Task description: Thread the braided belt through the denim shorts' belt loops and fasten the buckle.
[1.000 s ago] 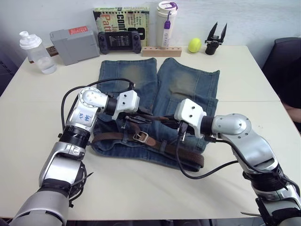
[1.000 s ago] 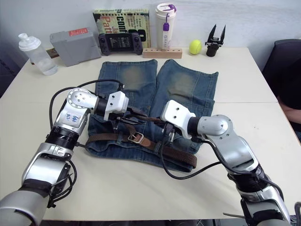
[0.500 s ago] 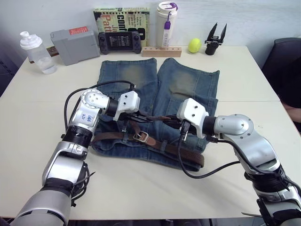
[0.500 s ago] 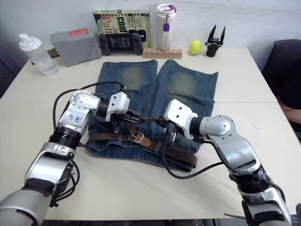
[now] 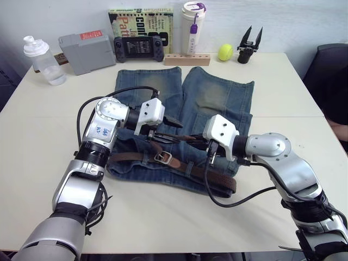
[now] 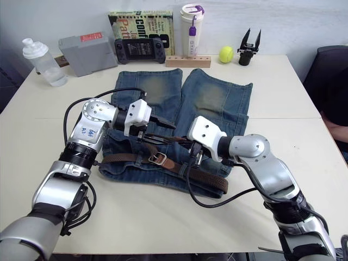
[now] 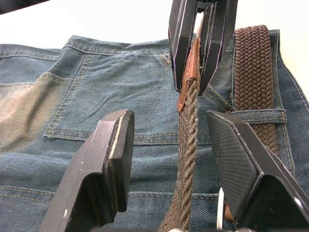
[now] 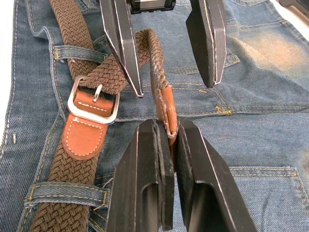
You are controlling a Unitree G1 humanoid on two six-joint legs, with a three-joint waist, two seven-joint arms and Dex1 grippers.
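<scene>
The faded denim shorts (image 5: 163, 87) lie flat on the table, waistband toward me. The braided belt (image 5: 218, 180) runs along the waistband under belt loops (image 8: 72, 52), with the silver buckle (image 8: 93, 99) near the middle. Its free end loops back up from the buckle. My right gripper (image 8: 168, 129) is shut on that end's tan leather tip, just above the denim. My left gripper (image 7: 169, 126) faces it from the other side and stands open, fingers (image 7: 113, 145) either side of the raised strap without touching it.
Along the table's far edge stand a clear bottle (image 5: 41, 57), a grey box (image 5: 86, 51), a game console (image 5: 137, 48), a book (image 5: 140, 19), a tumbler (image 5: 191, 24), a wooden block (image 5: 187, 58), a yellow ball (image 5: 224, 52) and a black spare gripper (image 5: 249, 46).
My left gripper has opened off the belt strap and risen slightly. The right gripper still holds the tan tip at nearly the same spot.
</scene>
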